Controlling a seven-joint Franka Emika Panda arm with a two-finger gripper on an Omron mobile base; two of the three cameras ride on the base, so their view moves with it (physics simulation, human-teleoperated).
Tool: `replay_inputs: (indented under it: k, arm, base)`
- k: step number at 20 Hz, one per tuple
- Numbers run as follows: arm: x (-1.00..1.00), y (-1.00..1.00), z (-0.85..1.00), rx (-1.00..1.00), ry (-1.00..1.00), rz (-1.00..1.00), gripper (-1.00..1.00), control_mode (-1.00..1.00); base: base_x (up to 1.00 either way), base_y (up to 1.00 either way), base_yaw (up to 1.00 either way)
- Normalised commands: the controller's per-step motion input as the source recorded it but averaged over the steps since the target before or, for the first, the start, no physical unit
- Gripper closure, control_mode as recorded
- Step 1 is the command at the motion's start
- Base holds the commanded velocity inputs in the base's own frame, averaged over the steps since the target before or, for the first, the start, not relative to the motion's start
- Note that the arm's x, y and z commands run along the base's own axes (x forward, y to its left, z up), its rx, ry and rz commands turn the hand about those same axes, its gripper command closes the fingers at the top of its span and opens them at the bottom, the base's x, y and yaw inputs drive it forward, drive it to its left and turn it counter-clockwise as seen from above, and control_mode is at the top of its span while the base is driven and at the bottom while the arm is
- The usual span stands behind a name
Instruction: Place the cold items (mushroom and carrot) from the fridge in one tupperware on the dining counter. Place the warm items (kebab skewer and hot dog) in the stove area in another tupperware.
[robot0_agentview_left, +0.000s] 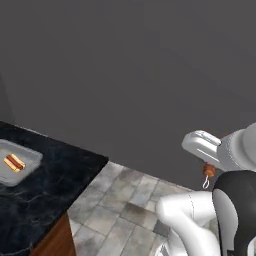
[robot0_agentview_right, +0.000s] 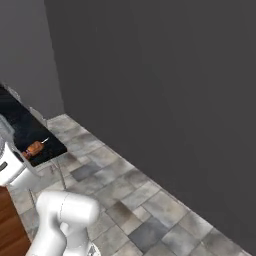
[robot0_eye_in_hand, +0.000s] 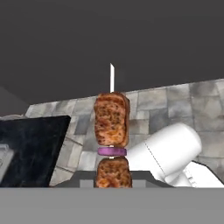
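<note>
Where the grey stone-tiled floor (robot0_agentview_left: 125, 195) meets the plain dark grey wall (robot0_agentview_left: 140, 70), the room is bare, and the tiles run in mottled grey and brownish slabs across the open space. At the left of the left base view the black, white-veined worktop (robot0_agentview_left: 50, 190) juts out on its brown wooden base (robot0_agentview_left: 55, 240); its corner points toward the open floor. Near that worktop's left edge sits a shallow pale-grey tupperware (robot0_agentview_left: 30, 160), and the hot dog (robot0_agentview_left: 14, 162) lies inside it, red sausage in a tan bun.

The white arm is raised over the floor, away from the worktop. Its pincer (robot0_agentview_left: 207, 172) is pressed together on the kebab skewer (robot0_eye_in_hand: 112, 131), which it pinches at the upper end. In the hand view the skewer runs straight up the picture from the fingertips: a browned meat chunk at the bottom, a thin purple onion slice above it, a larger browned chunk above that, and the bare pale tip of the stick at the top. Behind it lie the tiles and the dark wall. In the right base view the skewer (robot0_agentview_right: 34, 148) shows small against the black worktop's corner.
</note>
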Motion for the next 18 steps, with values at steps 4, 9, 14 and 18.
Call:
replay_inputs:
  k: [4, 9, 14, 18]
  arm:
    - [0.00, 0.00, 0.00, 0.00, 0.00, 0.00, 1.00, 1.00]
    - [0.00, 0.00, 0.00, 0.00, 0.00, 0.00, 1.00, 1.00]
    - [0.00, 0.00, 0.00, 0.00, 0.00, 0.00, 1.00, 1.00]
    - [0.00, 0.00, 0.00, 0.00, 0.00, 0.00, 1.00, 1.00]
  base:
    - [1.00, -0.40, 0.57]
    - [1.00, -0.42, 0.57]
    - [1.00, -0.42, 0.58]
    - [1.00, -0.39, 0.61]
